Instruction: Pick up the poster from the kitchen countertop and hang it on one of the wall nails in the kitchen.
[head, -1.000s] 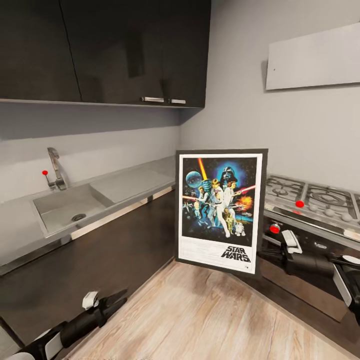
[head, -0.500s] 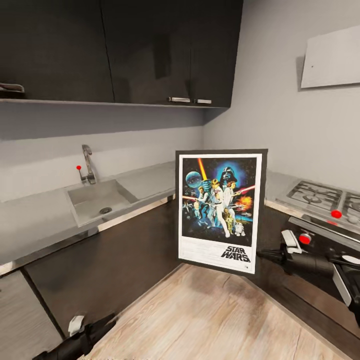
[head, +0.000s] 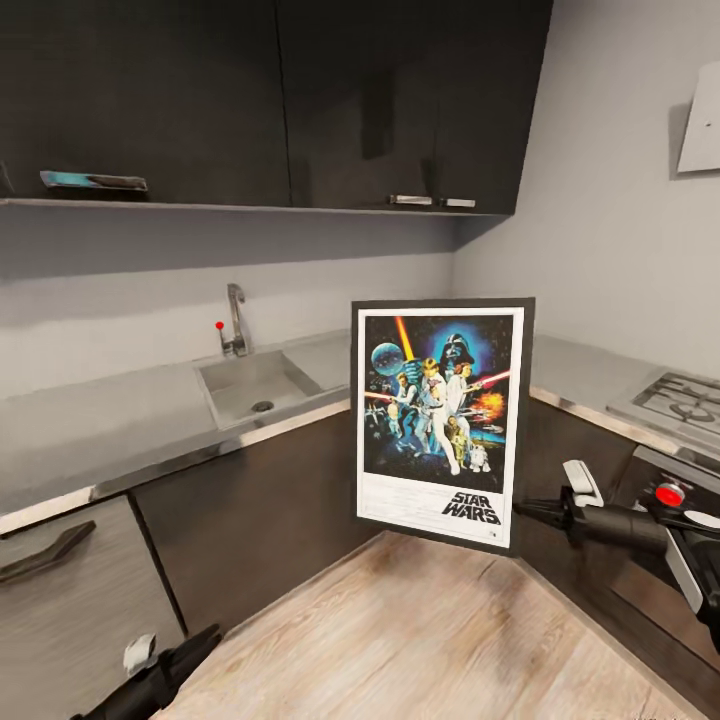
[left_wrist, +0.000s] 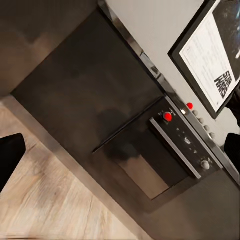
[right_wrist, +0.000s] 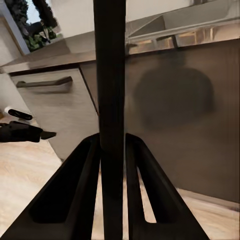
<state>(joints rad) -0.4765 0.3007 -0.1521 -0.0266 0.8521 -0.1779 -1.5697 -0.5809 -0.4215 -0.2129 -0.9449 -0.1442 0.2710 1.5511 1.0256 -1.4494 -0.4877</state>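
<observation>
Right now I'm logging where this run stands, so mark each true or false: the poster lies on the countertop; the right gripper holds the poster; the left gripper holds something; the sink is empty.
1. The poster lies on the countertop. False: it is upright in the air.
2. The right gripper holds the poster. True, by its edge.
3. The left gripper holds something. False: nothing is in it.
4. The sink is empty. True.

The poster carries the logo "STAR WARS" in black on its white strip, toward five o'clock of the print; the strip's small lines are unreadable
</observation>
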